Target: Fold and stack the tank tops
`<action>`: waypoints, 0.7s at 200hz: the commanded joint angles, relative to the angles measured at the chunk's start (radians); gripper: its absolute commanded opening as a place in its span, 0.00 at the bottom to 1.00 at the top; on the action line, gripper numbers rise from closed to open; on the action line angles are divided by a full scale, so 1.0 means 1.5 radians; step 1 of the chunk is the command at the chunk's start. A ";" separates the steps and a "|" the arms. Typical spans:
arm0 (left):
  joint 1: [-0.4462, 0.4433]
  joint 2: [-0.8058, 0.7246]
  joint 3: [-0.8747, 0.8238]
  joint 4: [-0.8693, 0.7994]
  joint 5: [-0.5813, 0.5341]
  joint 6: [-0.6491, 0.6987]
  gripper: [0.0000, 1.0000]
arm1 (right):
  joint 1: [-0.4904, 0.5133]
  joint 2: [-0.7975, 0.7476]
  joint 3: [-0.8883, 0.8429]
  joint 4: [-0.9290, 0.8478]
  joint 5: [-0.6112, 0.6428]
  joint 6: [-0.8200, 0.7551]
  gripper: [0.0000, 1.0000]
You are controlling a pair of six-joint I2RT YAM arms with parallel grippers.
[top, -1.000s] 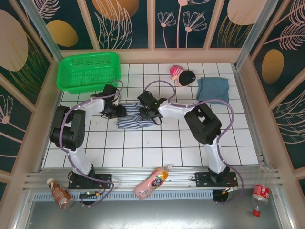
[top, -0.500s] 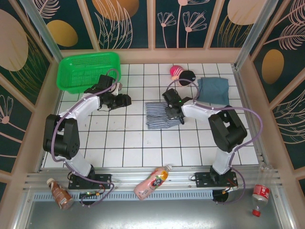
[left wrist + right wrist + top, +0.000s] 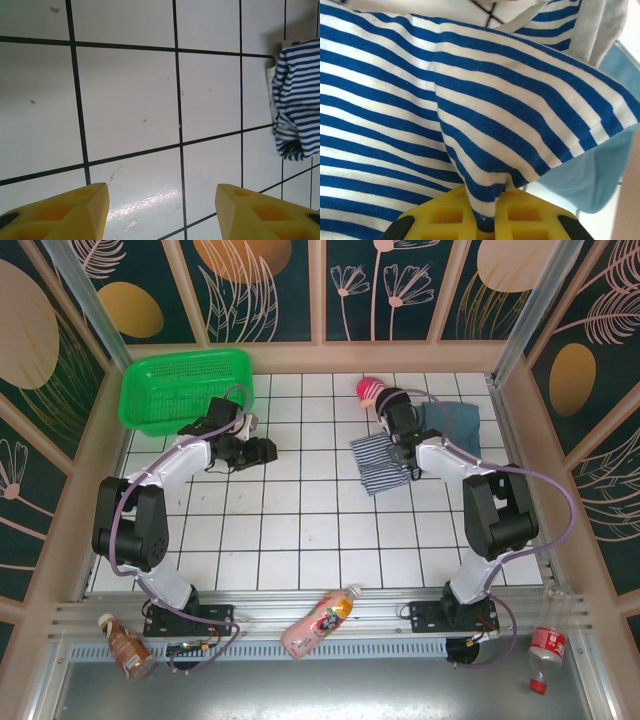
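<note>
My right gripper (image 3: 489,209) pinches the striped tank top (image 3: 376,464) right of centre, just beside the blue-grey tank top (image 3: 456,426). My left gripper (image 3: 161,212) hangs spread apart, empty, centre-left.

Green basket (image 3: 185,390) far-L corner; pink/blk toy (image 3: 370,390) far ctr; pink bottle (image 3: 318,625), brown bottle (image 3: 125,645) lying on near rail (image 3: 250,615).

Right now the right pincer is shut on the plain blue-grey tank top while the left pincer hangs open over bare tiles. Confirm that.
Wrong on one count: the right pincer is shut on the striped tank top, not the blue-grey tank top, as the right wrist view shows. The left pincer does hang open over bare tiles.
</note>
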 commanded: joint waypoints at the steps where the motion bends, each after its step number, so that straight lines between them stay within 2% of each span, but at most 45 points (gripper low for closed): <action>1: -0.003 0.007 -0.010 -0.002 0.013 0.010 0.59 | -0.023 0.013 0.047 0.049 0.020 -0.045 0.04; 54: -0.003 0.008 -0.012 -0.009 0.016 0.017 0.59 | -0.082 0.044 0.134 0.023 -0.015 -0.021 0.04; 96: -0.003 0.028 -0.008 -0.018 0.017 0.023 0.60 | -0.125 0.072 0.184 0.007 -0.013 -0.049 0.04; 140: -0.003 0.031 -0.002 -0.028 0.018 0.028 0.59 | -0.166 0.096 0.248 -0.043 -0.073 -0.028 0.04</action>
